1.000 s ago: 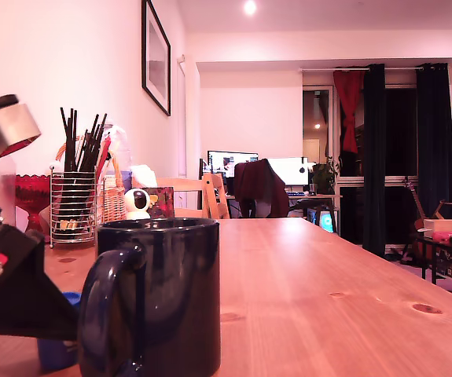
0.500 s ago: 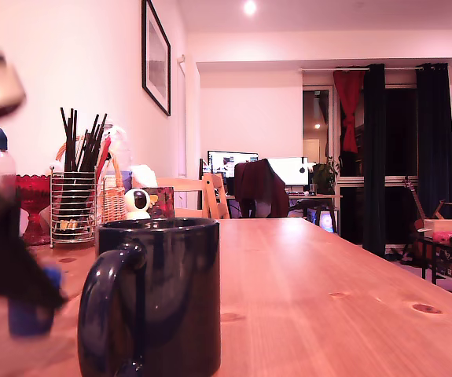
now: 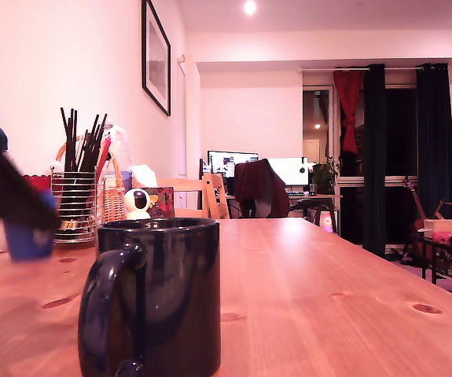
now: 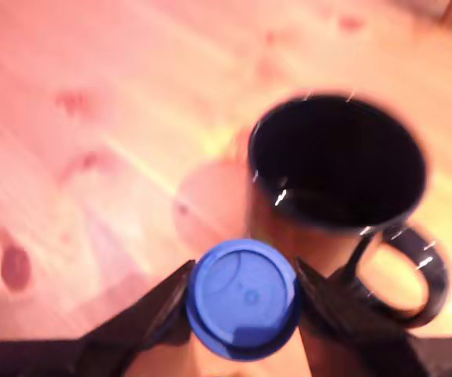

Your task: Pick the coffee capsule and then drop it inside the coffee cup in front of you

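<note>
The claw (image 4: 243,292) has its two dark fingers (image 4: 163,308) pressed against opposite sides of a small blue plastic coffee capsule (image 4: 243,302), whose wide flat rim faces the camera. Just beyond the fingertips stands a glossy dark navy ceramic mug (image 4: 337,157), mouth open, looped handle turned back toward the claw, on a blurred pale wooden tabletop (image 4: 92,118).

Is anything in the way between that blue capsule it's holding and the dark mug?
Nothing visible is. The gripper holds the coffee capsule off the table beside the coffee cup, with only bare table in the gap. The cup's mouth is open and looks empty.
</note>
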You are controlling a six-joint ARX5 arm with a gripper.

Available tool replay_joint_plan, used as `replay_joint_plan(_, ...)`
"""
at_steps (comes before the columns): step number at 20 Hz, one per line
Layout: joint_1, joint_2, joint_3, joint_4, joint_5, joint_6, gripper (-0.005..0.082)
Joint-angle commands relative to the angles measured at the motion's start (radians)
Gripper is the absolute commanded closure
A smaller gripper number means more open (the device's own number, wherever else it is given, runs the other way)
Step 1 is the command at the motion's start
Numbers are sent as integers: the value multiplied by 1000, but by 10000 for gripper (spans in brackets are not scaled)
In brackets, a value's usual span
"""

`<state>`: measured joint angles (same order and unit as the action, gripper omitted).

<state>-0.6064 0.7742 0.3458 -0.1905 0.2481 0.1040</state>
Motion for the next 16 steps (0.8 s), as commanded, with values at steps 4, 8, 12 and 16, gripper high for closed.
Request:
replay_joint_plan(4,-5,-15,20,1,10,-18,536)
replay_joint_plan(8,-7,-15,44,-8,29,-17,536)
replay_joint_plan(12,-19,-13,101,-57,25,-17,536)
replay_joint_plan(16,-33,52,154,-98,24,-17,536)
